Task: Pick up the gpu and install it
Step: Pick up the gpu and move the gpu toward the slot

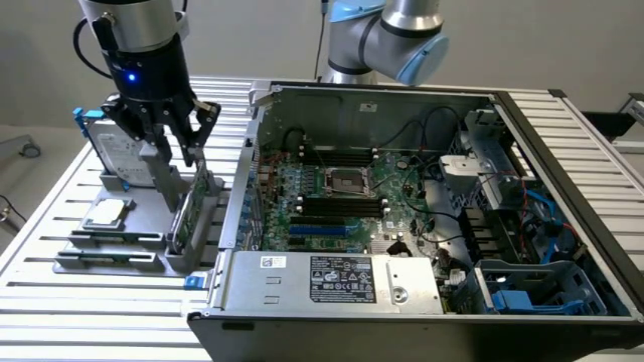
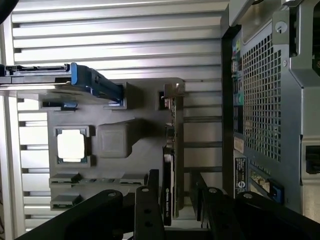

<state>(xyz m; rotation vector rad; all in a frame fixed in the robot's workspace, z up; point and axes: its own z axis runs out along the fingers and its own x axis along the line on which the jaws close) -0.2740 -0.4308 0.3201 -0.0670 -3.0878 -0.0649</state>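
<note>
The black hand [image 1: 171, 147] hangs spread at the exterior view's upper left, its jaws straddling the gpu [image 1: 191, 207]. That's a thin flat card with a green board back, standing on edge in the grey moulded holder [image 1: 111, 260] on the ribbed metal bench [image 1: 41, 302].

I am hanging my gripper [image 1: 172, 154] straight down under the wrist (arm upright), and my fingers [image 2: 144, 212] are standing spread apart.

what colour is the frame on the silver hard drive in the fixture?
Blue; the plastic hard drive frame shows best in the wrist view.
</note>
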